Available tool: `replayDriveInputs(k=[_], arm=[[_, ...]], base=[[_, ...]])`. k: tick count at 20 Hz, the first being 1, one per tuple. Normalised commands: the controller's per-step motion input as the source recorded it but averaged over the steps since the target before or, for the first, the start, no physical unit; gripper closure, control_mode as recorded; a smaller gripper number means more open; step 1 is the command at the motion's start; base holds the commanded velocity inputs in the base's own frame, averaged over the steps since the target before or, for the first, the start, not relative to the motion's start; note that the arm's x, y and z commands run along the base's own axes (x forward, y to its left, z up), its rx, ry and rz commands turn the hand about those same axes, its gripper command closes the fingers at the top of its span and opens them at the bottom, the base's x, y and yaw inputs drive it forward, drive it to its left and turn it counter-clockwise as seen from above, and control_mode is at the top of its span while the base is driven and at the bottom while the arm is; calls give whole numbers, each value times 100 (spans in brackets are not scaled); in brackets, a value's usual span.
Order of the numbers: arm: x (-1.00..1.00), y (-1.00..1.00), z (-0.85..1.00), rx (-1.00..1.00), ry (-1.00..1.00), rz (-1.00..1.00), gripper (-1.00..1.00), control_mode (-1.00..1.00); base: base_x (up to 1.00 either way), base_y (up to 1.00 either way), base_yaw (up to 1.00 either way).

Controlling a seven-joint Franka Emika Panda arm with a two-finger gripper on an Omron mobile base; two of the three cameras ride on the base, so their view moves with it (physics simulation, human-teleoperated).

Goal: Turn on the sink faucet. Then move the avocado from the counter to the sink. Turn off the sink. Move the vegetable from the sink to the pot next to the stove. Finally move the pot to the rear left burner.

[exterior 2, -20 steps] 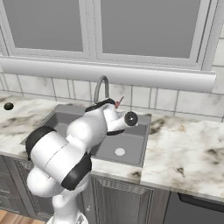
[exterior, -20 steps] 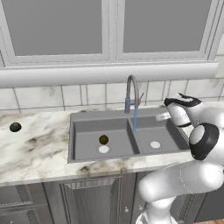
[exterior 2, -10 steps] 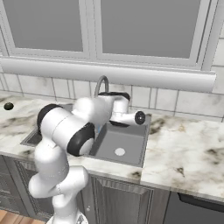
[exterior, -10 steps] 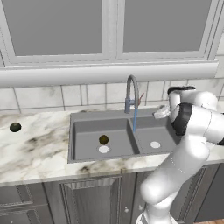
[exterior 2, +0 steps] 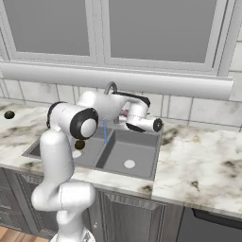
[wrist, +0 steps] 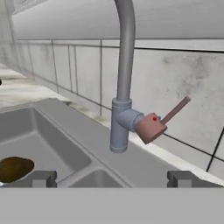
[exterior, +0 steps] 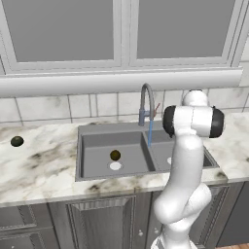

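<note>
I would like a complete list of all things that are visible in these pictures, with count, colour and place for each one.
sink faucet: one, grey gooseneck with a reddish-brown side lever, behind the divider of the sink; a blue stream of water falls from its spout.
sink: one, grey, two basins, set in the counter under the window.
avocado: one, brownish-olive ball, in the left basin beside the pale drain.
counter: one, white marble with brown-grey veining, on both sides of the sink.
dark ball: one, green-black, on the counter far left of the sink.
window: one, grey panes in pale frames, above the tiled wall.
cabinets: grey, below the counter.
gripper: one, dark finger tips, open, facing the faucet lever.
</note>
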Motion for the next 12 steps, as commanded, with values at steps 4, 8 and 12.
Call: replayDriveInputs(k=[4, 8, 12], arm=[[61, 0, 0, 0, -1, 13, -100, -100], [60, 0, -1, 0, 0, 12, -100, -100], [49, 0, 0, 0, 0, 10, -100, -100]], base=[[0, 0, 0], [0, 0, 0], [0, 0, 0]])
